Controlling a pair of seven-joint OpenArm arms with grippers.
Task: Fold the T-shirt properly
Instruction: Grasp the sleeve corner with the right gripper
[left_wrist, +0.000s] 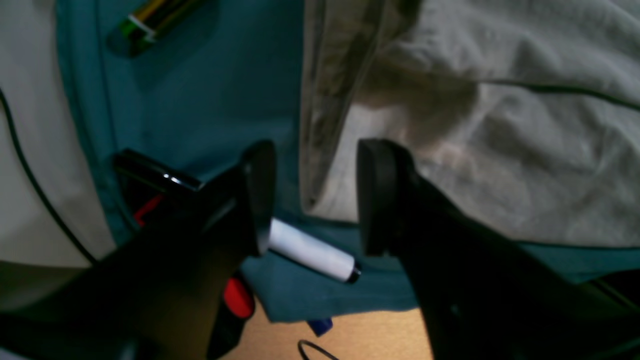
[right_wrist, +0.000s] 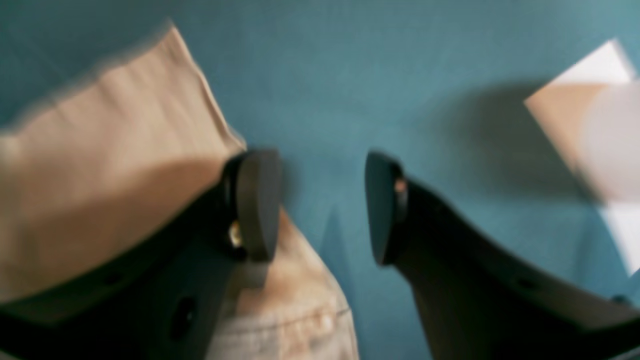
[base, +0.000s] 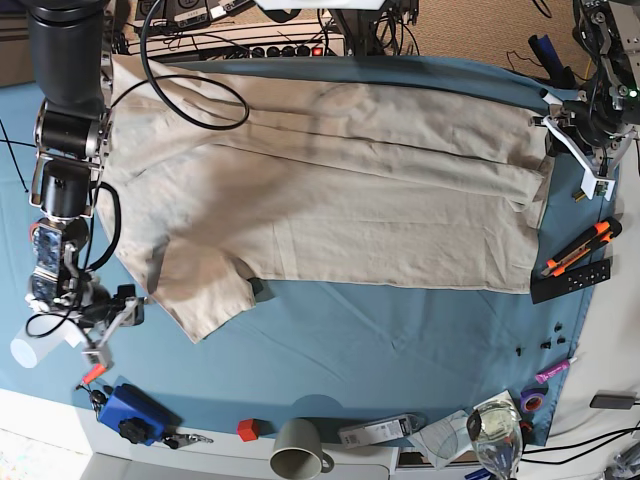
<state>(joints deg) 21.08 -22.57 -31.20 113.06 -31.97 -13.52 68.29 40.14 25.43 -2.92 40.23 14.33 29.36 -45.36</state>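
The beige T-shirt (base: 340, 190) lies spread flat on the teal table cloth (base: 380, 340), collar end toward the left and hem toward the right of the base view. My left gripper (base: 572, 150) hovers just off the hem's far right corner. In the left wrist view it (left_wrist: 315, 200) is open, with the hem edge (left_wrist: 320, 100) running up between the fingers. My right gripper (base: 120, 318) is beside the lower sleeve (base: 205, 295). In the right wrist view it (right_wrist: 322, 205) is open over bare cloth, the sleeve (right_wrist: 110, 165) under its left finger (right_wrist: 257, 205).
A white marker (left_wrist: 312, 252) lies below the left gripper. An orange cutter (base: 580, 245) and a black bar (base: 570, 280) sit right of the hem. Along the front edge stand a blue box (base: 128, 410), a red cube (base: 247, 430), a cup (base: 298, 448) and a glass (base: 495, 430). Cables cross the shirt's far left.
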